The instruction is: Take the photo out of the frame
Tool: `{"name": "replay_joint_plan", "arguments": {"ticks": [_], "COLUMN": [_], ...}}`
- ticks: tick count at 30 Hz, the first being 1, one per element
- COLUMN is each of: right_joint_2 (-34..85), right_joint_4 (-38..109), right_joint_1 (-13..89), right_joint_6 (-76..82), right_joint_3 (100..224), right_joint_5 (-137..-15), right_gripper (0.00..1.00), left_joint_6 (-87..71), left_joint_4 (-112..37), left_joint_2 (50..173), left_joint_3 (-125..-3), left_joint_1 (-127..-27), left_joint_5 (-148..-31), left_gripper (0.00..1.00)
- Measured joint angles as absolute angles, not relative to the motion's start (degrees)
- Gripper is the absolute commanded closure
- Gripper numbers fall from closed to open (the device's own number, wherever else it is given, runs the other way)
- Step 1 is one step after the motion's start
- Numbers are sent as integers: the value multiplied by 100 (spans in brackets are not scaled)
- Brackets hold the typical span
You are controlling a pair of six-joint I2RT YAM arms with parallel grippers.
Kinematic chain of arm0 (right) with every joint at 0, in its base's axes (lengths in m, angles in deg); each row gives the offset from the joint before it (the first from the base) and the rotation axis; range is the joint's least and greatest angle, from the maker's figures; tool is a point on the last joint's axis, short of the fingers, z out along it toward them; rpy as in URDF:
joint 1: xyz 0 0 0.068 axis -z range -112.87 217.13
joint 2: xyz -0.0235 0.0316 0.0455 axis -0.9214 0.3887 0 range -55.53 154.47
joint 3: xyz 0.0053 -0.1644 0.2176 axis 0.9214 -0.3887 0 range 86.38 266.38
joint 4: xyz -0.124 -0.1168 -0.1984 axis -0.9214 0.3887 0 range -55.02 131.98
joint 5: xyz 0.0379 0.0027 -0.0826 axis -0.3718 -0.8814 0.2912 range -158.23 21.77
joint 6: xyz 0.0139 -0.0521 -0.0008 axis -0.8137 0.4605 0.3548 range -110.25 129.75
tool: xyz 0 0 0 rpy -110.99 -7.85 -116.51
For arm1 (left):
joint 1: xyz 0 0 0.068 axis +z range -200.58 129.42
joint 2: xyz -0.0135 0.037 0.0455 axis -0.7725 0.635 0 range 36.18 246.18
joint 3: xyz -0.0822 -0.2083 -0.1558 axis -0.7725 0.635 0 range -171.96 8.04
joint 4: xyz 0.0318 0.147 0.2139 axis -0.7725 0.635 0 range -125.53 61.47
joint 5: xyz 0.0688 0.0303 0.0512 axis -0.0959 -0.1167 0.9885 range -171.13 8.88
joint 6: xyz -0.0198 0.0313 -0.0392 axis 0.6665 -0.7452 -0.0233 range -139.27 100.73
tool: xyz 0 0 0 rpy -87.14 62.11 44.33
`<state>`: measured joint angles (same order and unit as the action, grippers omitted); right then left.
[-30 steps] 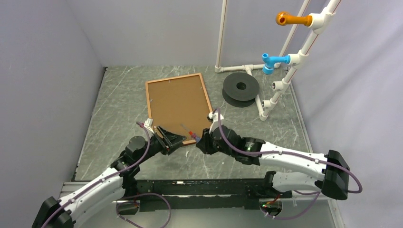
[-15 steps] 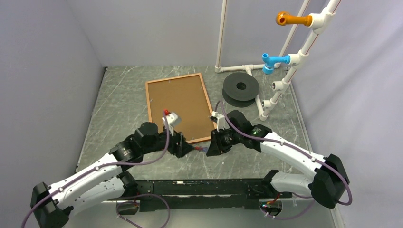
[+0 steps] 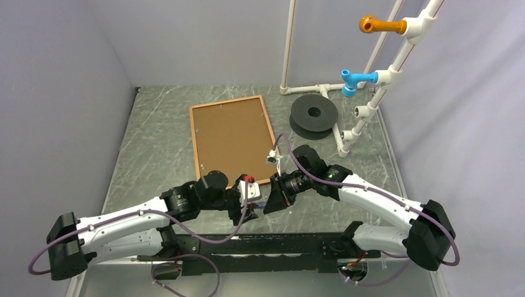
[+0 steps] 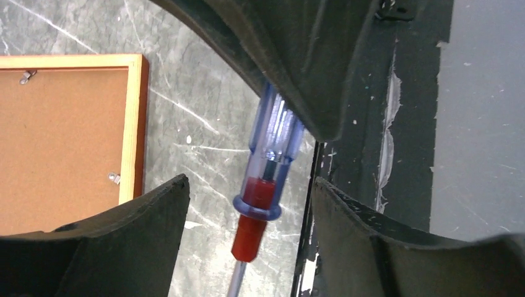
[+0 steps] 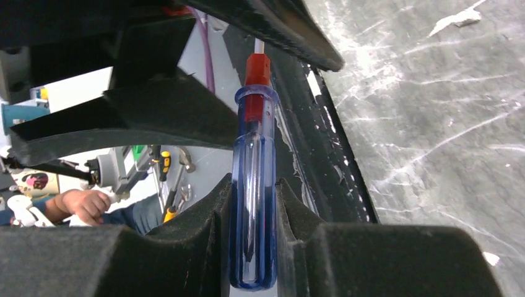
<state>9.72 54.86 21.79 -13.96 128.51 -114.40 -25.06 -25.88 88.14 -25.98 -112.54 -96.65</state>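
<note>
The reddish-brown frame [image 3: 197, 143] lies face down mid-table, its brown backing panel [image 3: 232, 137] up. The photo is hidden under that panel. My right gripper [image 5: 254, 185] is shut on the clear blue handle of a screwdriver [image 5: 252, 204], just off the frame's near corner [image 3: 270, 199]. My left gripper [image 4: 247, 185] is open, and the screwdriver's red collar and shaft [image 4: 251, 232] hang between its fingers, touching neither. In the top view the left gripper [image 3: 252, 193] faces the right one closely. The left wrist view shows the frame's rail [image 4: 133, 124] and small metal clips [image 4: 114, 178].
A black disc-shaped spool [image 3: 314, 115] lies right of the frame. A white pipe rack [image 3: 371, 93] with blue and orange fittings stands at the back right. A black mounting rail [image 3: 266, 242] runs along the near table edge. Grey walls close in the left and back.
The left arm has swung off the frame toward the near edge, and its jaws have widened around the screwdriver's shaft. The right gripper drew the screwdriver slightly nearer.
</note>
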Motion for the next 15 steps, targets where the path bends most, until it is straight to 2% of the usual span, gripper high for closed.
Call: {"name": "replay_joint_plan", "arguments": {"ticks": [2, 6, 9, 10, 13, 15], "right_joint_2": [972, 972, 946, 931, 839, 732], "right_joint_4": [5418, 5272, 5036, 4966, 4605, 4349], "right_joint_1": [2148, 2137, 2152, 2146, 2104, 2102], "right_joint_6": [-1409, -1461, -1564, -1606, -1907, -2240], "right_joint_3": [12849, 12818, 12764, 12737, 12602, 12486], "right_joint_5": [-11525, -11536, -11497, -11477, -11326, -11134], "right_gripper": [100, 100, 78, 67, 43, 36], "left_joint_6": [-2617, -2735, -2722, -2676, -2551, -2420], "left_joint_4": [-2555, -2525, -2525, -2531, -2592, -2636], "left_joint_2": [8895, 8843, 8676, 8613, 8399, 8272], "left_joint_3": [-2598, -2591, -2508, -2476, -2340, -2248], "left_joint_1": [-11256, -11262, -11310, -11315, -11319, -11310], "left_joint_5": [-9571, -9392, -9322, -9311, -9195, -9047], "left_gripper": [41, 73, 92, 96, 100, 100]}}
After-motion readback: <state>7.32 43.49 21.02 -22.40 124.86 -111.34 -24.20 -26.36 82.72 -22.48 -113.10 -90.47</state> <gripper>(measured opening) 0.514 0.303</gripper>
